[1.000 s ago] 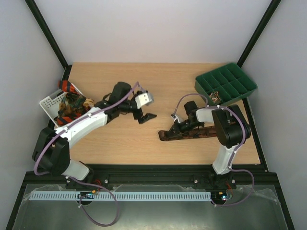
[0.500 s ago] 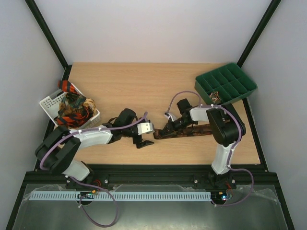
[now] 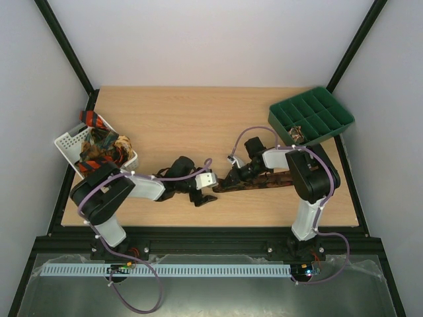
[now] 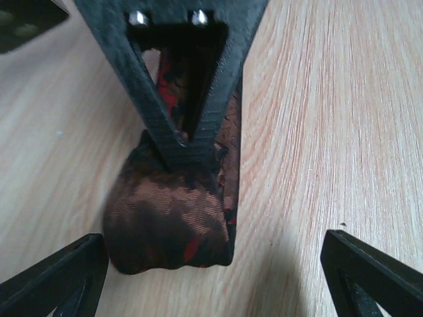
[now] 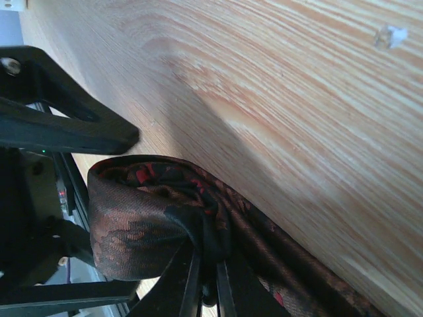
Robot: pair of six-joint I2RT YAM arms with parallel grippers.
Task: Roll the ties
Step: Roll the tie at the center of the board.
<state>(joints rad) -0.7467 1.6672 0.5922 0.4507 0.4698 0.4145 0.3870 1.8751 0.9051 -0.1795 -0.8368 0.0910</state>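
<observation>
Tie (image 3: pixel 261 184) on table (image 3: pixel 198 125); basket (image 3: pixel 66 140) far left.

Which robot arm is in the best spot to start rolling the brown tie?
Right, probably. The right gripper is shut on the folded end of the dark brown tie, so it could turn it over. The left gripper is open around the fold, holding nothing.

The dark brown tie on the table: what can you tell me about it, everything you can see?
The dark brown tie looks like shiny woven fabric with reddish specks. It lies stretched out flat on the wooden table. Its end nearest the left arm is folded over into a loose loop, which the right gripper pinches shut. The left gripper stands open on either side of that folded end.
</observation>
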